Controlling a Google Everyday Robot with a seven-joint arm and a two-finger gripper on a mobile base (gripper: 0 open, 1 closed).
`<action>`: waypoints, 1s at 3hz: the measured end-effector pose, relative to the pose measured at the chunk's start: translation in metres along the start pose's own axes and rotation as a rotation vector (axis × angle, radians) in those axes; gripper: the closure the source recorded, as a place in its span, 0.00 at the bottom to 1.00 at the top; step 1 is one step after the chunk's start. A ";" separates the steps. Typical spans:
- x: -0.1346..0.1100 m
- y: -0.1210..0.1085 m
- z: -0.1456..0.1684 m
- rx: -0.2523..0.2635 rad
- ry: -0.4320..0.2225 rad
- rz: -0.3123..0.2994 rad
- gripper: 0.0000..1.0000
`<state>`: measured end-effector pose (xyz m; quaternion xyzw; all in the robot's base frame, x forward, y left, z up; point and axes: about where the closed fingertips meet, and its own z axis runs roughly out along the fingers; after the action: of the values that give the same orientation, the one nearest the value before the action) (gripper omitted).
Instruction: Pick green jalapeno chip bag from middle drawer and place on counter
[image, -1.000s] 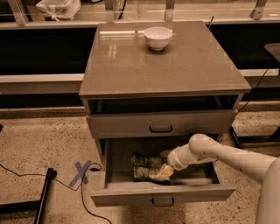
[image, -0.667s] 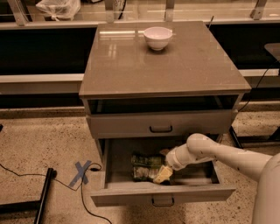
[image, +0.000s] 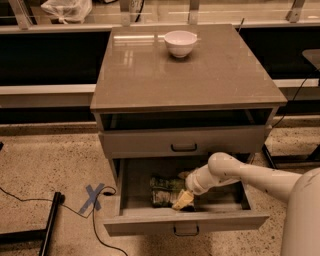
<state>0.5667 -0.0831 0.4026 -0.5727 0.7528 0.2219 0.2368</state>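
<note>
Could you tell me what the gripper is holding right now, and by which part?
Cannot tell: the gripper is down in the open drawer, at the green chip bag's right edge.

There is only one camera. It stands in front of the counter (image: 200, 75), higher than it, and looks down and forward, over the front edge toward the far edge. It is at middle distance: all four corners of the counter show, and the floor around it too. The gripper (image: 183, 199) is below the front edge, a little right of its centre, inside the open drawer (image: 150, 225).
</note>
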 end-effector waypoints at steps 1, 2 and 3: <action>0.003 0.002 0.006 -0.001 0.009 -0.011 0.20; 0.011 0.004 0.011 0.012 0.019 -0.029 0.29; 0.019 0.005 0.016 0.027 0.044 -0.040 0.36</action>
<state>0.5597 -0.0863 0.3786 -0.5893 0.7490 0.1943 0.2322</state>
